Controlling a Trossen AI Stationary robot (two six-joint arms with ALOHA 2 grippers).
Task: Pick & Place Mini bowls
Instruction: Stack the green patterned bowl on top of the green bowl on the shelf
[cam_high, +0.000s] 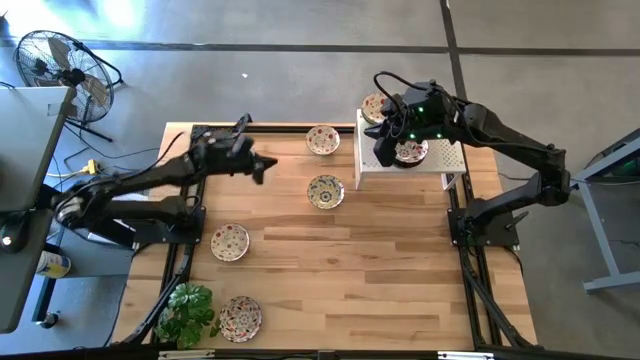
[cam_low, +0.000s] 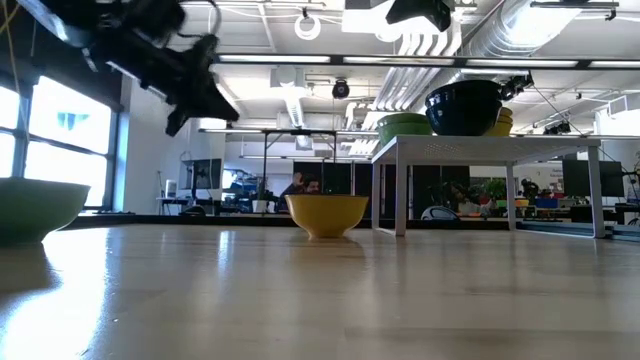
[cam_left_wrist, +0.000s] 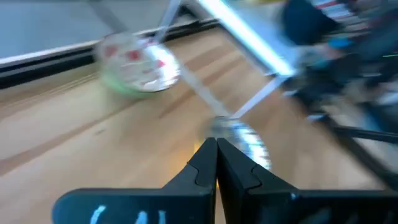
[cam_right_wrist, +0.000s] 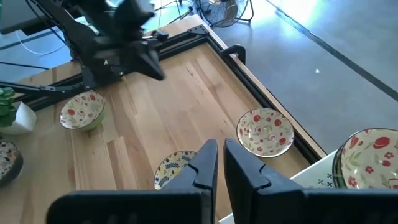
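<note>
- High view: six mini bowls on show. One (cam_high: 323, 139) near the far edge of the counter (cam_high: 380, 270), one (cam_high: 325, 191) mid-counter, one (cam_high: 230, 241) left of centre, one (cam_high: 240, 317) at the near edge beside a green plant (cam_high: 187, 312). Two more are on the white perforated stand (cam_high: 440, 160): one (cam_high: 375, 106) at its far corner, one (cam_high: 412, 152) partly under the right arm.
- Right end effector (cam_high: 384, 152) is over the stand's left part; right wrist view shows its fingers nearly together with a thin gap, nothing between them.
- Left end effector (cam_high: 262, 167) is above the counter, left of the mid-counter bowl; left wrist view shows its fingers pressed together, empty.
- Low view only: bowl undersides are plain colours; a yellow one (cam_low: 326, 214) on the counter, dark blue (cam_low: 464, 106) and green (cam_low: 404, 128) on the stand.
- Counter: pale wood planks, black rail frame. Floor: grey concrete; a floor fan (cam_high: 60, 66) stands at far left.
- Low view: open ceiling ducts, strip lights.
- Bowls: round, shallow, cream insides, mostly with red-green floral print.
</note>
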